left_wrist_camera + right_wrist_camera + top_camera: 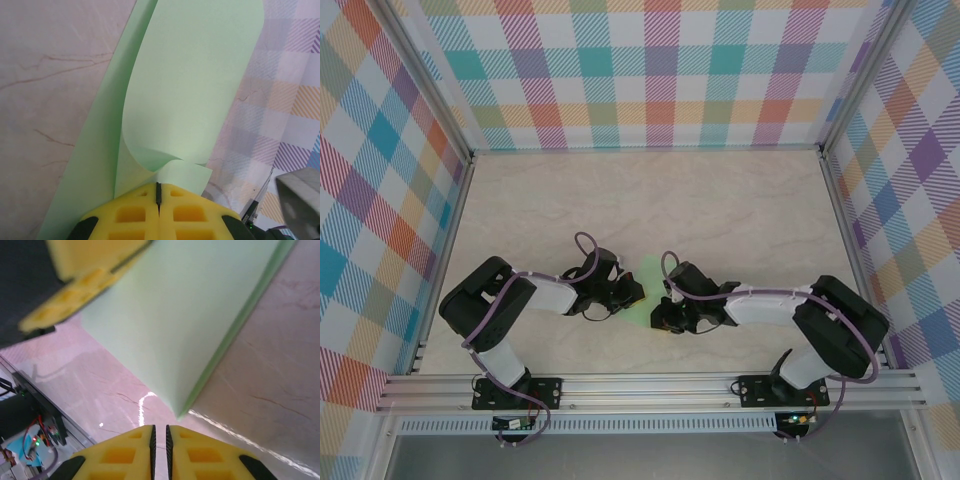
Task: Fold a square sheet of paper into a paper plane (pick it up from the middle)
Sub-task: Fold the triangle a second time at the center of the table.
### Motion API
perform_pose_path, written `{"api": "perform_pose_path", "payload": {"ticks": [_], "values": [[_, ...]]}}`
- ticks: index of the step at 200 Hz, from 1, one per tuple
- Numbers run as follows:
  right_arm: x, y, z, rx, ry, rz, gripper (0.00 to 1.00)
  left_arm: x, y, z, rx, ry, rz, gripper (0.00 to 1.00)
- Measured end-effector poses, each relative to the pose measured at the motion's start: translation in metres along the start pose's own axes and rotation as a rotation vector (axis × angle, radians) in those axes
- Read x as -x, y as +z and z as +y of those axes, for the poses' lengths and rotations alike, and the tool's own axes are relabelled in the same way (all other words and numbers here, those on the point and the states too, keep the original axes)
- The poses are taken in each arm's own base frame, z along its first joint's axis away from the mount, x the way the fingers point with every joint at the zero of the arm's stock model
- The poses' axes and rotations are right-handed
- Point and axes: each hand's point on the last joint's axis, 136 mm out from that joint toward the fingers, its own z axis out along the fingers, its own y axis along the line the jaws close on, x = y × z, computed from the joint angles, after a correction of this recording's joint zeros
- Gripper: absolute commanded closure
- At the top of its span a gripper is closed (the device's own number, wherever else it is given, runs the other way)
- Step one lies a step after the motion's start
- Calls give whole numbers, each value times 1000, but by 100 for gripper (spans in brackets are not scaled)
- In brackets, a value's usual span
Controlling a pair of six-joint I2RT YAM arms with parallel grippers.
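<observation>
The square sheet of thin pale mint-green paper [190,90] is plain and unmarked. The smooth stone-look tabletop [740,200] is cream with faint brown veins. The fabric walls [660,70] carry a plaid of teal, purple, orange, yellow and pink on white. The left arm [545,293] and right arm [770,303] are black and white, with lilac cables [582,238] and bright yellow foam pads [130,215].

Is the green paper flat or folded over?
Folded over: the square sheet of paper curls over its lower layer, pinched in the left gripper.

the square sheet of paper [650,283] lies on the table [740,210], between left hand [626,291] and right hand [667,312].
</observation>
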Motion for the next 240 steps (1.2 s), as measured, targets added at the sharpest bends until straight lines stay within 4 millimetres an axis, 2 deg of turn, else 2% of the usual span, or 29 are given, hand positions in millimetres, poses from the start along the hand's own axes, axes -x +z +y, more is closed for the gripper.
{"api": "perform_pose_path", "payload": {"ticks": [22,48,69,94,240], "values": [[14,2,15,18,3,-24,84,0,0,0,-1,0,0,100],[27,15,26,39,17,-22,85,0,0,0,0,0,0,100],[26,24,17,13,41,-10,86,0,0,0,-1,0,1,100],[21,30,2,-22,66,9,92,0,0,0,-1,1,1,100],[20,28,-2,-12,26,1,92,8,2,-2,3,-28,67,100]]}}
